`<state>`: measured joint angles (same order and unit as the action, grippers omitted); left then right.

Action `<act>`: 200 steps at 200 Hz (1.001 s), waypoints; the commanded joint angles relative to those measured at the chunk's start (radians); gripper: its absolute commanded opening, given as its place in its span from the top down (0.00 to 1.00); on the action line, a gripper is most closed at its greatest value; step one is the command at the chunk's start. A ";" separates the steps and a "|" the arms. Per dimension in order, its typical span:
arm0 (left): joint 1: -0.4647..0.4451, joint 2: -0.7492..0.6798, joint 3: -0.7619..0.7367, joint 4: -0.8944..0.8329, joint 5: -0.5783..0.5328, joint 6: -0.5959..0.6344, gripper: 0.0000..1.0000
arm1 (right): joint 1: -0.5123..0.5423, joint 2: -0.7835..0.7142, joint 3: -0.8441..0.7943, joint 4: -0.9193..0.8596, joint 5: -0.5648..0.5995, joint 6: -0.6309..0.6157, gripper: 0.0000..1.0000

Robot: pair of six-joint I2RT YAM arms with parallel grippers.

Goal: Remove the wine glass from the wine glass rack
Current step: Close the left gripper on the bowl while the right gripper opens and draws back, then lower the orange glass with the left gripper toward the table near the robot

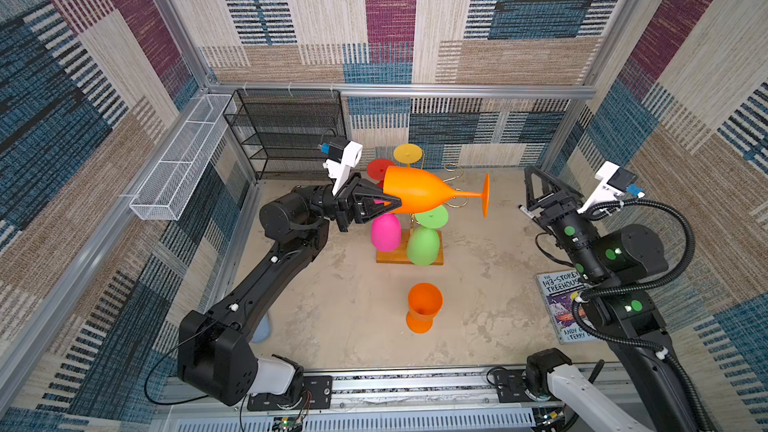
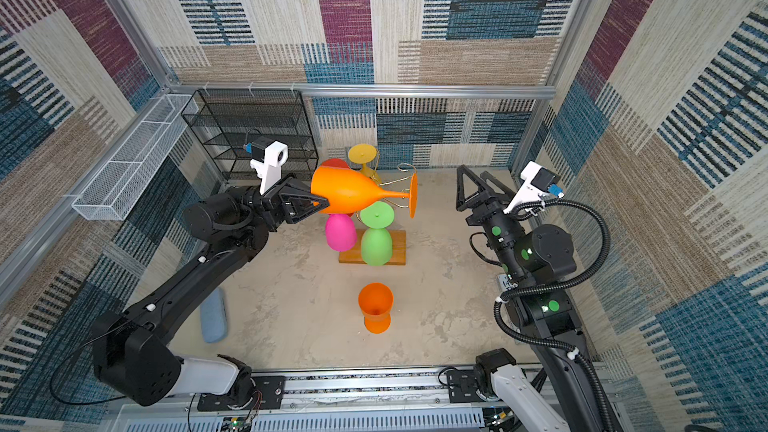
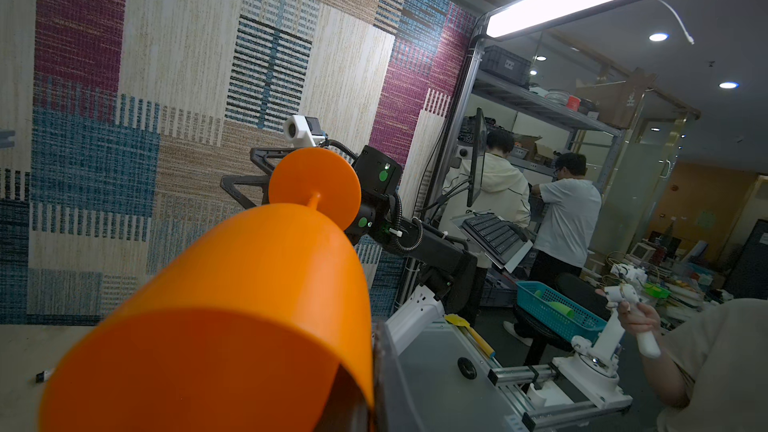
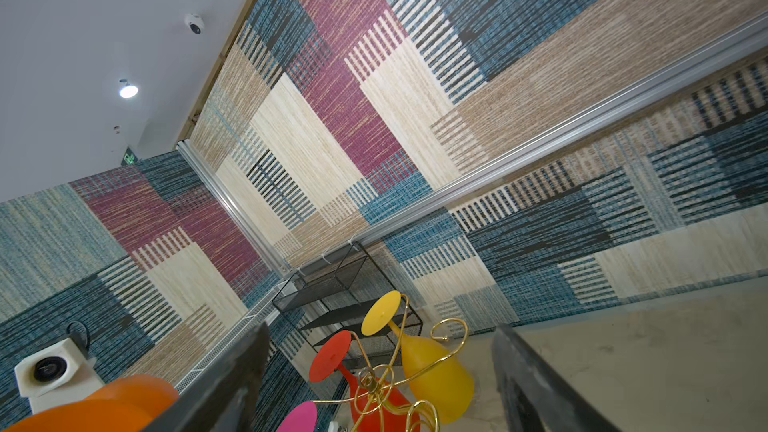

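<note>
So here's where we're at: the left gripper (image 1: pixel 390 201) is clamped shut on the rim of the orange wine glass (image 1: pixel 419 195). One finger is outside the bowl, and we can't really see the other one. The glass is up in the air lying sideways, right over the top of the rack (image 1: pixel 386 257), with the bowl to the left and the foot pointing right. In both top views the stem crosses over the gold wire, so that angle doesn't settle much. In the left wrist view, though, nothing is hooked around the stem or foot, so we'd call it free of the rack. The pink glass (image 1: pixel 385 232), green glass (image 1: pixel 423 245), red glass (image 1: pixel 378 170) and yellow glass (image 1: pixel 408 153) are all hanging on the rack. A second orange glass (image 1: pixel 424 305) stands upright on the surface (image 1: pixel 332 305) nearer to us. The right gripper (image 1: pixel 539 176) sits well off to the right with its jaws wide apart, holding nothing. Our guess is the lift-off step is basically done, and what's left is carrying the glass clear and putting it down. That means swinging it toward the near side without clipping the hanging glasses, then turning it upright. It's a thin rim pinch, so we'd go slow.
</note>
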<state>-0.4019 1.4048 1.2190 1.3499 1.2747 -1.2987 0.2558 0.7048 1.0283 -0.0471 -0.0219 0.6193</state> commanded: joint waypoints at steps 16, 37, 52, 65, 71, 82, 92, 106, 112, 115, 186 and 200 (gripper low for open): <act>-0.007 -0.011 0.031 -0.356 -0.008 0.300 1.00 | 0.000 -0.053 -0.026 -0.046 0.132 -0.039 0.15; -0.081 -0.087 0.164 -1.213 -0.188 0.956 1.00 | 0.001 -0.047 -0.027 -0.056 0.120 -0.046 0.15; -0.159 -0.077 0.299 -1.577 -0.334 1.221 1.00 | 0.000 -0.039 -0.028 -0.061 0.113 -0.049 0.15; -0.201 -0.055 0.366 -1.673 -0.364 1.264 1.00 | 0.001 -0.035 -0.031 -0.062 0.110 -0.053 0.15; -0.222 -0.050 0.388 -1.709 -0.386 1.287 1.00 | 0.001 -0.032 -0.033 -0.060 0.111 -0.056 0.15; -0.267 -0.042 0.429 -1.798 -0.454 1.346 1.00 | 0.001 -0.029 -0.037 -0.058 0.109 -0.059 0.15; -0.310 -0.034 0.461 -1.871 -0.511 1.398 1.00 | 0.002 -0.027 -0.040 -0.057 0.114 -0.062 0.15; -0.370 -0.020 0.502 -1.962 -0.579 1.456 1.00 | 0.000 -0.027 -0.041 -0.066 0.130 -0.069 0.15; -0.400 -0.013 0.521 -2.005 -0.614 1.485 1.00 | 0.000 -0.027 -0.039 -0.073 0.144 -0.073 0.15; -0.415 -0.010 0.529 -2.026 -0.633 1.499 1.00 | 0.001 -0.027 -0.038 -0.076 0.151 -0.075 0.15; -0.675 0.058 0.619 -2.295 -0.976 1.669 1.00 | -0.001 -0.025 -0.010 -0.160 0.314 -0.140 0.15; -0.704 0.073 0.626 -2.331 -1.033 1.681 1.00 | -0.001 -0.024 -0.010 -0.163 0.324 -0.148 0.15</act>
<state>-1.0676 1.4609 1.8282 -0.8814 0.3870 0.3046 0.2558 0.6785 1.0119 -0.1947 0.2474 0.5030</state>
